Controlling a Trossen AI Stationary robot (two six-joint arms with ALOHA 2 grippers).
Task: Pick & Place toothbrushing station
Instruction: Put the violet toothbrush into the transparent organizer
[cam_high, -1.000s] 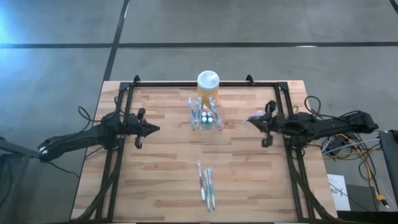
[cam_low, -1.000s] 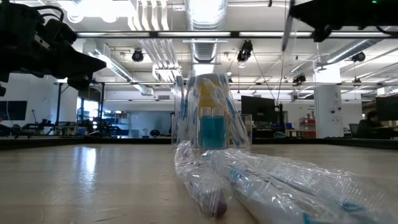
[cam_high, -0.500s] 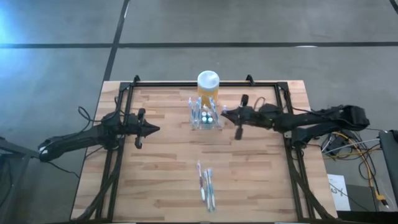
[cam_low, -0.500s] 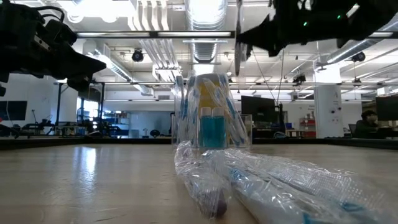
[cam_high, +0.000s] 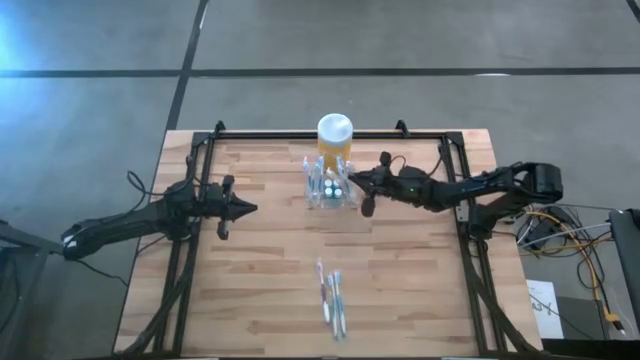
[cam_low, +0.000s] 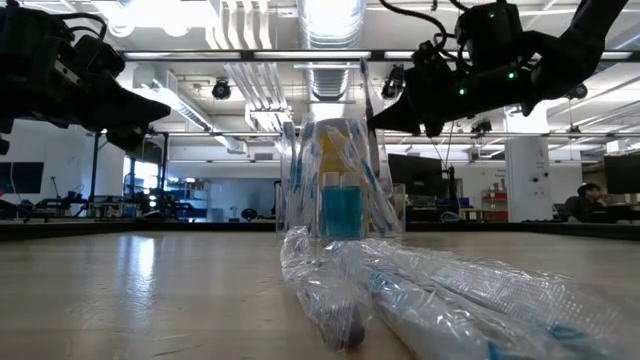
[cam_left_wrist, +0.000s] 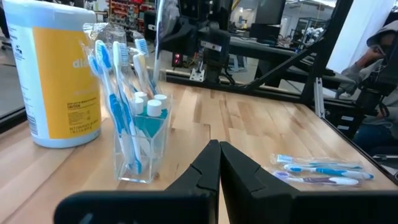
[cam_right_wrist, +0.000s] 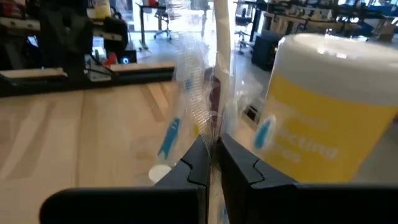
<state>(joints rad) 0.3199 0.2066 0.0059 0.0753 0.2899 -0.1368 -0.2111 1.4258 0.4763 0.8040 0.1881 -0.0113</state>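
Observation:
The clear holder (cam_high: 330, 190) stands on its base at the table's far middle, with several toothbrushes and small white-capped bottles in it; it also shows in the left wrist view (cam_left_wrist: 138, 134). The yellow jar (cam_high: 335, 135) stands just behind it. My right gripper (cam_high: 352, 181) is level at the holder's right side, shut on a toothbrush in a clear wrapper (cam_right_wrist: 217, 68). My left gripper (cam_high: 250, 208) is shut and empty, left of the holder. My right gripper pinches the wrapped toothbrush (cam_right_wrist: 213, 127) between its two fingertips, around the middle of its length. The fingers come level from the table's right and lie across it. The toothbrush stands upright (cam_low: 365, 100), clear of the table, beside the holder's top; whether it touches the holder, I cannot tell.
Several wrapped toothbrushes (cam_high: 331, 297) lie on the wooden table near its front middle. A dark metal frame (cam_high: 200, 150) runs along the table's sides and far edge. People sit in the room beyond the table.
My right gripper has gone toward the table's left edge, from near the right frame up to the holder's right side, carrying the wrapped toothbrush upright and staying shut on it.

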